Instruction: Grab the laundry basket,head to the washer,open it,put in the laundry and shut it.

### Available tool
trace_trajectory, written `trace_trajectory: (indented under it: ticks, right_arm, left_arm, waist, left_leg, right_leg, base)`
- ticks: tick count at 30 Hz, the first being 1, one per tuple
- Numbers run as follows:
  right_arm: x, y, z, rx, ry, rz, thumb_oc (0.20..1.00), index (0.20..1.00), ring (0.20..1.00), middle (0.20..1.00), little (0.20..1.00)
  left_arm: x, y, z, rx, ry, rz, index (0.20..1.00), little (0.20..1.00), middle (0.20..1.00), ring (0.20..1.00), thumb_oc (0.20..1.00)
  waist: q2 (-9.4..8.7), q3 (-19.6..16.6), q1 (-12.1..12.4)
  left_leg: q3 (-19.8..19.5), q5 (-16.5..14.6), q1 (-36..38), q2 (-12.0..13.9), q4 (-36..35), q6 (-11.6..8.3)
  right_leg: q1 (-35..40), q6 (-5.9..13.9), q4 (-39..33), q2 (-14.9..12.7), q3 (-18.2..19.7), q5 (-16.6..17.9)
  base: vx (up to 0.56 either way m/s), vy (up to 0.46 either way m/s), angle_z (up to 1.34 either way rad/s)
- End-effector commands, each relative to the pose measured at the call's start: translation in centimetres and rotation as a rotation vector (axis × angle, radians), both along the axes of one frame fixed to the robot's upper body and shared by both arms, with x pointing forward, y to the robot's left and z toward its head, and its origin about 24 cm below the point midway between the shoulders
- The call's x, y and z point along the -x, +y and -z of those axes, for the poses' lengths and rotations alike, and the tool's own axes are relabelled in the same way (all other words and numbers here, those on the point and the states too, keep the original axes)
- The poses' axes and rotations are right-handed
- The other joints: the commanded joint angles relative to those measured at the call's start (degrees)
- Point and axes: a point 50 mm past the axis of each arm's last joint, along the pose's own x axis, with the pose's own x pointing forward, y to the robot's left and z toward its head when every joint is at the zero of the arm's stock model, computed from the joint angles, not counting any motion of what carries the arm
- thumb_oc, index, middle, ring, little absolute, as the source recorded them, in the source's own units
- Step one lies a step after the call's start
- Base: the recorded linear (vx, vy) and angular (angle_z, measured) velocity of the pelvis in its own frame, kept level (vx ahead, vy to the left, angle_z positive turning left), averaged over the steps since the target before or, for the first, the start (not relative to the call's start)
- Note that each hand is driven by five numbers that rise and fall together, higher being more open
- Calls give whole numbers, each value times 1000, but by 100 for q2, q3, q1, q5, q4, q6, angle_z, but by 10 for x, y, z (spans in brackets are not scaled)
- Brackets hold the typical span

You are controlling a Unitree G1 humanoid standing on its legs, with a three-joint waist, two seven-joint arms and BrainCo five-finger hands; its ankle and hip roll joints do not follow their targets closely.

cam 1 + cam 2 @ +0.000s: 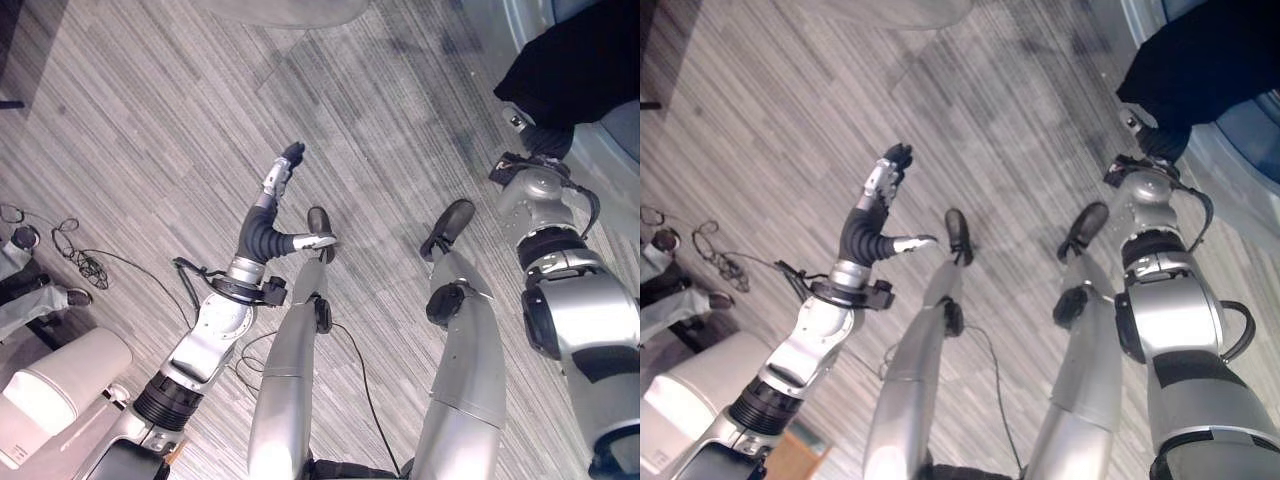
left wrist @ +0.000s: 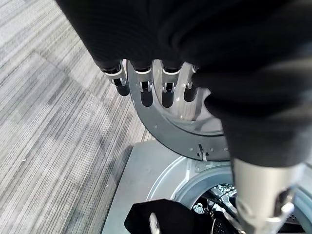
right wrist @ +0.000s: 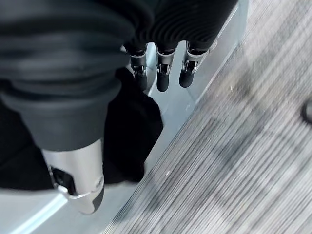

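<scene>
Two hands: left hand point(image 1: 285, 170) slack-fingered over bare floor point(image 1: 150, 130), right hand point(image 3: 163, 73) fingers straight beside black laundry point(image 1: 575, 65).

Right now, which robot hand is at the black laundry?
The right robot hand, beside the black laundry at the washer; the left robot hand hangs open over the floor.

The washer point(image 1: 1240, 140) takes the upper right corner, and a black garment point(image 1: 1200, 60) lies draped over its grey front, with the right hand point(image 1: 1137, 127) touching the cloth's lower edge and mostly hidden under it. Well away from the washer, over the striped grey floor point(image 1: 790, 110), the left hand point(image 1: 885, 180) is held up with relaxed fingers, holding nothing. Farthest from the washer, a person's shoe point(image 1: 716, 299) shows near a white rounded object point(image 1: 690, 400).
</scene>
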Motion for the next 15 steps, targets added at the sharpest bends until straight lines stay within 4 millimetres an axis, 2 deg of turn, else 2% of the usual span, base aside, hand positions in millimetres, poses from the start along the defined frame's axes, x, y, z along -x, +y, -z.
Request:
trace_trajectory:
  ticks: [1,4,6,7,8,9,11,12,13,14,15]
  right_arm:
    - [16,-30,-43,29,-195,99,1000,1000,1000,1000,1000]
    - [23,-38,-61,27,-250,140,1000,1000,1000,1000,1000]
    - [26,-42,-69,29,-272,157,677,677,677,677,677]
    - [28,-45,-74,27,-286,168,263,263,263,263,263]
    - [38,-54,-92,1,-368,203,200,200,200,200,200]
    - [42,-56,-98,-1,-399,217,200,200,200,200,200]
    - [43,-56,-98,-1,-400,218,200,200,200,200,200]
    - [56,-57,-120,2,-525,236,200,200,200,200,200]
    - [62,-56,-129,7,-582,248,200,200,200,200,200]
    - [88,-47,-159,3,-817,233,200,200,200,200,200]
    - [98,-45,-166,-13,-896,229,200,200,200,200,200]
  left_arm:
    - [12,2,-6,58,-48,43,1000,1000,1000,1000,1000]
    - [12,4,-6,58,-43,39,1000,1000,1000,1000,1000]
    - [12,6,-6,54,-44,33,1000,1000,1000,1000,1000]
    - [12,7,-6,53,-45,30,1000,1000,1000,1000,1000]
    - [12,9,-6,49,-44,17,1000,1000,1000,1000,1000]
    - [12,11,-6,46,-42,11,1000,1000,1000,1000,1000]
    - [12,11,-6,45,-43,11,1000,1000,1000,1000,1000]
    - [12,15,-5,40,-38,-8,1000,1000,1000,1000,1000]
    - [12,18,-5,37,-36,-19,1000,1000,1000,1000,1000]
    - [10,24,-5,32,-40,-53,1000,1000,1000,1000,1000]
    - [10,26,-6,28,-41,-62,1000,1000,1000,1000,1000]
  waist:
    - [474,-84,22]
    - [473,-98,60]
    - [462,-107,72]
    - [453,-114,79]
    - [381,-131,45]
    - [356,-139,29]
    - [355,-134,31]
    - [247,-141,-43]
    - [216,-142,-69]
    - [98,-171,-193]
    - [60,-180,-243]
  left_leg:
    - [-648,-1313,250,451,740,-271]
    - [-707,-1247,242,447,645,-291]
    - [-718,-1220,242,444,602,-304]
    - [-727,-1200,240,444,576,-314]
    - [-747,-1143,229,465,494,-339]
    - [-750,-1140,236,468,480,-338]
    - [-750,-1136,242,468,474,-338]
    - [-746,-1150,282,484,471,-341]
    - [-750,-1156,307,492,470,-343]
    - [-765,-1165,415,528,430,-364]
    - [-773,-1160,469,540,400,-377]
  right_leg:
    - [263,1065,-261,26,387,-507]
    - [276,1068,-307,12,337,-506]
    - [275,1070,-332,11,312,-504]
    - [274,1070,-344,14,302,-502]
    - [302,1066,-403,20,278,-480]
    - [312,1063,-409,25,269,-474]
    - [317,1062,-413,26,267,-472]
    - [402,1059,-475,52,240,-437]
    - [447,1058,-509,69,229,-424]
    - [599,1066,-625,118,201,-400]
    - [660,1071,-649,139,195,-395]
  base:
    - [-6,-28,8]
    - [-10,-17,11]
    - [-5,-3,14]
    - [-14,-19,11]
    - [-15,-12,7]
    - [0,0,0]
    - [-5,9,5]
    - [-8,9,8]
    - [-6,-13,6]
    - [0,0,0]
    - [0,0,0]
